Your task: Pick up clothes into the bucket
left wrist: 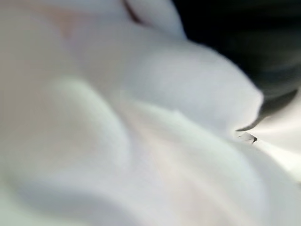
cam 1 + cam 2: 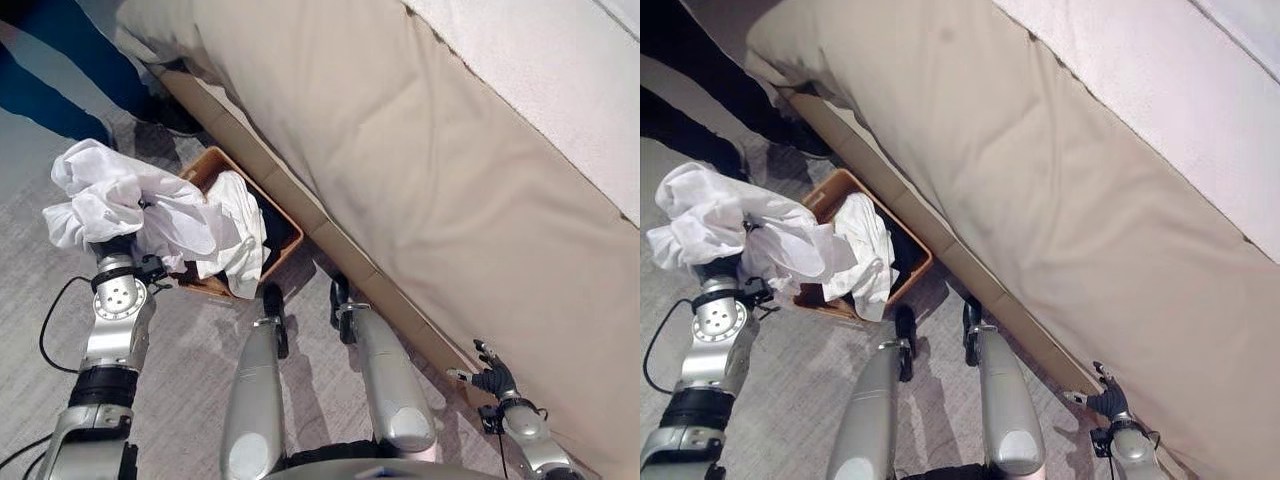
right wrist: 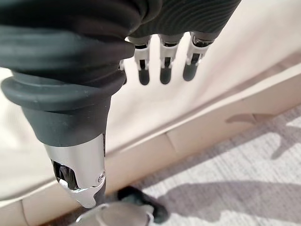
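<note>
A large bundle of white cloth [image 2: 110, 200] is held in my left hand, just left of the brown basket [image 2: 213, 160]. My left hand [image 2: 113, 246] is buried in it up to its dark cover. The left wrist view shows white cloth [image 1: 141, 141] pressed close. One end of the white cloth [image 2: 240, 235] drapes over the basket's near rim and into it. A dark garment [image 2: 280, 235] lies inside the basket. My right hand [image 2: 492, 378] hangs open and holds nothing at the lower right, by the bed's base, its fingers [image 3: 162, 70] relaxed.
The basket stands on grey carpet [image 2: 190, 370] against the base of a beige bed [image 2: 400, 150], which runs diagonally across the view. A person in blue trousers [image 2: 60, 85] and dark shoes [image 2: 175, 118] stands at the far left, beyond the basket.
</note>
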You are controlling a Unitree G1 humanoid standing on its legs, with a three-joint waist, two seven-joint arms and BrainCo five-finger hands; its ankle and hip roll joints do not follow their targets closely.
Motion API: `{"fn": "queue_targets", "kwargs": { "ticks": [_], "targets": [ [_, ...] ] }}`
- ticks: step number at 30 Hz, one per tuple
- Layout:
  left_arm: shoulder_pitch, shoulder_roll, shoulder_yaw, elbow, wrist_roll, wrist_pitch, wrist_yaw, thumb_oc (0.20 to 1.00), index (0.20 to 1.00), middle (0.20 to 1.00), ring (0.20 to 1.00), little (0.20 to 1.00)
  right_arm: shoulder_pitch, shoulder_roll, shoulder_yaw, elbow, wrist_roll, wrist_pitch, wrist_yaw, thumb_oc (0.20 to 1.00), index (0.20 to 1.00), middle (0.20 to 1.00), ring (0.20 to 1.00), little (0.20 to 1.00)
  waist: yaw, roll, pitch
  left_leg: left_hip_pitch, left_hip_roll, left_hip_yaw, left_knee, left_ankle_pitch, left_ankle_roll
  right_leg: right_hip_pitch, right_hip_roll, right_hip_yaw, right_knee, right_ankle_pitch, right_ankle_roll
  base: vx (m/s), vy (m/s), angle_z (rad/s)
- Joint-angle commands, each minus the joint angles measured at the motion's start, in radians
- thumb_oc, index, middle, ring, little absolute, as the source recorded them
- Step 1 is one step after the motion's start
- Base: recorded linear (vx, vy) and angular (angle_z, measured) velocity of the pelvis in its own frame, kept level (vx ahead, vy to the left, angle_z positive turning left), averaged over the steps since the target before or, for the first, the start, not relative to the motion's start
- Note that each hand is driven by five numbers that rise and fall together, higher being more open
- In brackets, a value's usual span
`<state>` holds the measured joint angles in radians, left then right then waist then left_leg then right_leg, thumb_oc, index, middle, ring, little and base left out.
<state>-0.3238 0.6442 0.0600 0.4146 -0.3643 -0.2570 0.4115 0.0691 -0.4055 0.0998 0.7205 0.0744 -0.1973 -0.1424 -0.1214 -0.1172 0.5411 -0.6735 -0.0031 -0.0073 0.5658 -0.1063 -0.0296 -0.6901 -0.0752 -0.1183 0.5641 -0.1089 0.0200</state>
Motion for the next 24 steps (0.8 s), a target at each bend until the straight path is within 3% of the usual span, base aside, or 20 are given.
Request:
{"fn": "queue_targets", "kwargs": {
  "ticks": [1,3,4,12,13,14,19,24],
  "targets": [
    [-0.047,0.073,-0.001,0.008,0.033,-0.065,0.055,0.2,0.2,0.2,0.2,0.2,0.014,-0.021,0.051,-0.027,0.062,-0.05,-0.043,1.0,1.0,1.0,1.0,1.0,-0.005,-0.028,-0.021,-0.028,0.01,-0.031,0.072,-0.027,-0.001,0.029,-0.098,0.048,-0.072,0.09,0.091,-0.07,0.008,-0.07],
    [-0.086,0.104,-0.033,0.044,0.047,-0.059,0.069,0.2,0.2,0.2,0.2,0.2,0.003,-0.02,0.063,-0.038,0.084,-0.065,-0.06,1.0,1.0,1.0,1.0,1.0,-0.013,-0.041,-0.021,-0.108,0.018,-0.035,0.122,-0.038,0.003,-0.042,-0.094,0.046,-0.043,0.088,0.094,-0.03,-0.001,-0.05],
    [-0.102,0.114,-0.047,0.062,0.043,-0.057,0.071,0.2,0.2,0.2,0.2,0.2,0.002,-0.024,0.067,-0.048,0.093,-0.072,-0.066,1.0,1.0,1.0,1.0,1.0,-0.013,-0.042,-0.021,-0.12,0.025,-0.043,0.154,-0.08,0.0,-0.056,-0.086,0.05,-0.01,0.055,0.101,0.0,0.0,0.0],
    [-0.211,0.158,-0.119,0.167,0.023,-0.045,0.088,0.2,0.2,0.2,0.2,0.2,0.002,-0.033,0.074,-0.076,0.136,-0.101,-0.103,1.0,1.0,1.0,1.0,1.0,-0.034,-0.068,-0.021,-0.301,0.035,-0.059,0.277,-0.111,0.01,-0.219,-0.077,0.048,0.076,0.043,0.104,-0.02,0.006,0.01],
    [-0.233,0.159,-0.131,0.185,0.019,-0.041,0.088,0.564,0.564,0.564,0.564,0.564,-0.001,-0.034,0.075,-0.075,0.142,-0.101,-0.107,1.0,1.0,1.0,1.0,1.0,-0.036,-0.07,-0.021,-0.319,0.036,-0.06,0.288,-0.114,0.012,-0.238,-0.075,0.05,0.086,0.04,0.103,-0.01,0.019,-0.05],
    [-0.247,0.158,-0.142,0.203,0.014,-0.035,0.089,1.0,1.0,1.0,1.0,1.0,-0.001,-0.037,0.078,-0.08,0.145,-0.102,-0.111,1.0,1.0,1.0,1.0,1.0,-0.039,-0.072,-0.021,-0.332,0.038,-0.059,0.297,-0.117,0.014,-0.251,-0.075,0.05,0.093,0.04,0.103,-0.01,0.024,-0.06],
    [-0.295,0.129,-0.158,0.275,-0.041,-0.025,0.091,1.0,1.0,1.0,1.0,1.0,-0.006,-0.029,0.089,-0.072,0.164,-0.103,-0.13,1.0,1.0,1.0,1.0,1.0,-0.042,-0.073,-0.021,-0.369,0.038,-0.061,0.311,-0.124,0.021,-0.288,-0.077,0.049,0.1,0.035,0.104,0.01,0.007,-0.16],
    [-0.289,0.107,-0.168,0.31,-0.009,-0.007,0.093,1.0,1.0,1.0,1.0,1.0,-0.011,-0.031,0.103,-0.073,0.156,-0.103,-0.136,1.0,1.0,1.0,1.0,1.0,-0.042,-0.066,-0.021,-0.357,0.034,-0.053,0.292,-0.122,0.022,-0.284,-0.082,0.052,0.085,0.036,0.105,0.01,0.018,0.06]
  ]
}}
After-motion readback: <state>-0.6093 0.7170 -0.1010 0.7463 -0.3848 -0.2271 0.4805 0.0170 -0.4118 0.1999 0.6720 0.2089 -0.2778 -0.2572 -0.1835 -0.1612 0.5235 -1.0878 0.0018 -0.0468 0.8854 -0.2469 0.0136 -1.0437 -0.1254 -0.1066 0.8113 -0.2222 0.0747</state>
